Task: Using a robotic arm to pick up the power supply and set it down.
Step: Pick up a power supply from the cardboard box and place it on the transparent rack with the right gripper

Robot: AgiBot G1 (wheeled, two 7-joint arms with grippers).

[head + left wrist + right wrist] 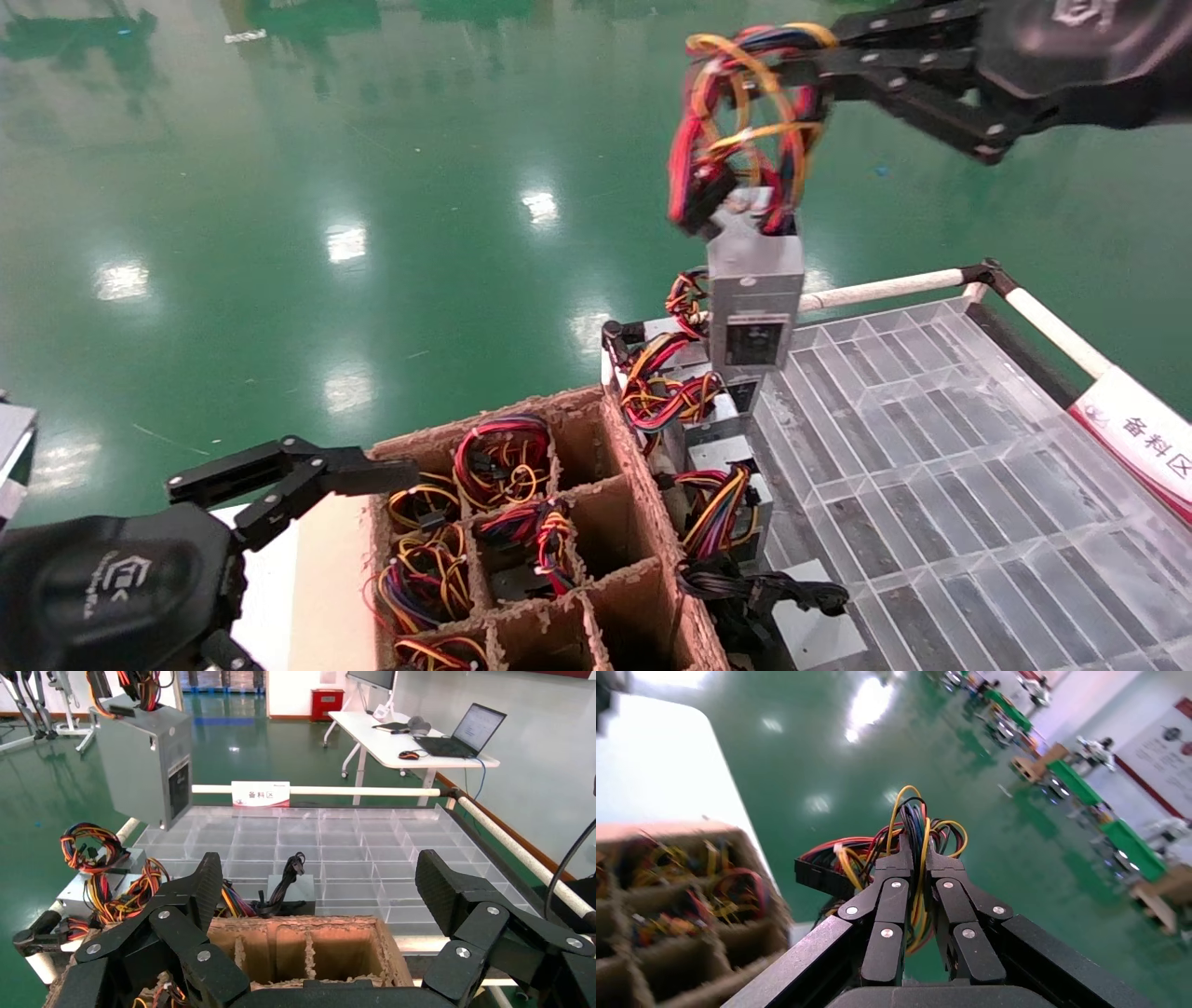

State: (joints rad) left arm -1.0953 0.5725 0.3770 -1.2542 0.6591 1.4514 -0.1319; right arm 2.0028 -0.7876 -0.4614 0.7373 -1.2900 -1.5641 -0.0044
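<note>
From the head camera: the right gripper (819,70), pinched on the wire bundle (745,121), holds the power supply (754,303) hanging in mid-air over the far edge of the clear plastic tray (941,466) — the carry step, by the look of it. Left wrist camera: the left gripper (320,903) sits idle, fingers spread, above the cardboard crate (309,952). Right wrist camera: fingertips (899,864) clamp the wires. Next move — likely lowering the unit squarely onto the tray.

Power supply (752,294) hangs above tray's (931,447) left edge.
</note>
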